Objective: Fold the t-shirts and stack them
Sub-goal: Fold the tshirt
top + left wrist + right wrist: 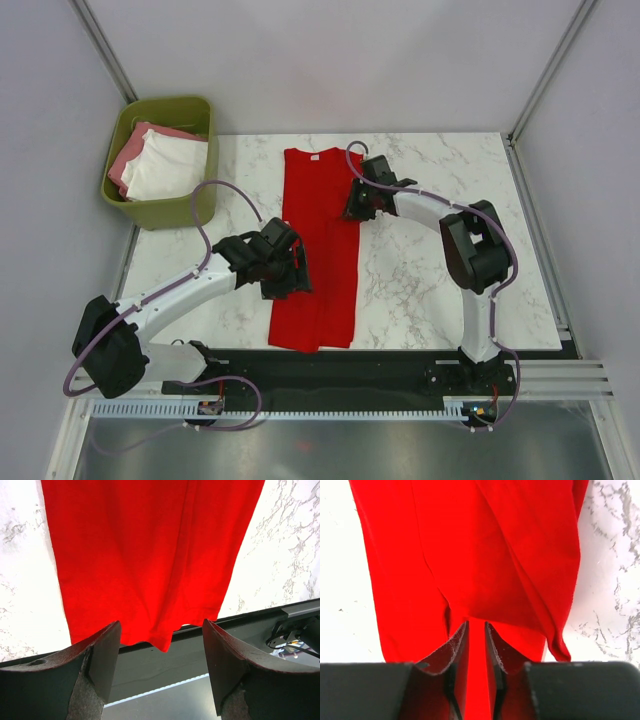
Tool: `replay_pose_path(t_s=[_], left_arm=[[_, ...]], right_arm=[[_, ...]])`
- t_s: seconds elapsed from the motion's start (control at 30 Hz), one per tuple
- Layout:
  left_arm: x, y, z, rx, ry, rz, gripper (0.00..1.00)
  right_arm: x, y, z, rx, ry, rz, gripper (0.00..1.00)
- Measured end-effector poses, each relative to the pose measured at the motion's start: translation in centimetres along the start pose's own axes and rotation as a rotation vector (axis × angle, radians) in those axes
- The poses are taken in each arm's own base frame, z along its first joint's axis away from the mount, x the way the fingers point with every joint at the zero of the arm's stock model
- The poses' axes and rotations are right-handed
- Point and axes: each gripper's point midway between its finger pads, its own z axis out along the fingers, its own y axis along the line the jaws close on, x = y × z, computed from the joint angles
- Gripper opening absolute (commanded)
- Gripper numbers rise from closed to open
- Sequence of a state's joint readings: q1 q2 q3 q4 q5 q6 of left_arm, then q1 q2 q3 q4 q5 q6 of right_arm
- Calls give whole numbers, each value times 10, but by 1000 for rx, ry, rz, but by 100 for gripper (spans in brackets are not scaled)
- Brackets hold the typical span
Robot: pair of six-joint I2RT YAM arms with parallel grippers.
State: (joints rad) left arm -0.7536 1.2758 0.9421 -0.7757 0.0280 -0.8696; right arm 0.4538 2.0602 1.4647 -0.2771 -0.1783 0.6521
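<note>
Where the red t-shirt lies: you have the red t-shirt flat on the marble table. It is folded into one long narrow strip running from the far side to the near edge. The neckline is at the far end and the hem at the near end, by the arms' bases.
Strip condition: the sleeves are turned in. Both wrist views show lengthwise creases and overlapping layers. The hem is uneven and reaches the table's near edge.
Left gripper: your left gripper sits over the strip's left edge, in its nearer half. The jaws stand wide apart with nothing caught between them. In the wrist view its fingers frame the hem. They do not touch the cloth.
Right gripper: your right gripper is at the strip's right edge, in its farther half. Its fingers are drawn close together, but no red cloth is pinched between them. It does not have hold of the red t-shirt.
Bin: an olive-green bin stands at the table's far left corner, well apart from the strip and from both grippers.
Bin contents: a white t-shirt lies on top, loosely bundled. A pink t-shirt lies under it, showing along its left and far sides.
</note>
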Motion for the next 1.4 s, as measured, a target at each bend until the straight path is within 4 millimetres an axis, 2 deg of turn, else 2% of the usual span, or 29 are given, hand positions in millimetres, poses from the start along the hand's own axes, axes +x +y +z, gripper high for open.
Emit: replay_pose_path(t_s=[0.13, 0.3, 0.6, 0.77, 1.1, 1.4], left_arm=[[0, 0, 0, 0, 0, 0, 73], [0, 0, 0, 0, 0, 0, 73], [0, 0, -1, 3, -2, 0, 74], [0, 0, -1, 3, -2, 0, 73], [0, 0, -1, 3, -3, 0, 73], [0, -1, -1, 4, -3, 0, 73]], right_arm=[[-7, 1, -4, -5, -20, 0, 27], [-23, -5, -19, 34, -72, -4, 27], [-47, -46, -31, 126, -113, 23, 25], [-52, -63, -34, 170, -120, 31, 24], [-41, -55, -28, 139, -81, 13, 24], [-9, -24, -14, 88, -9, -44, 23]])
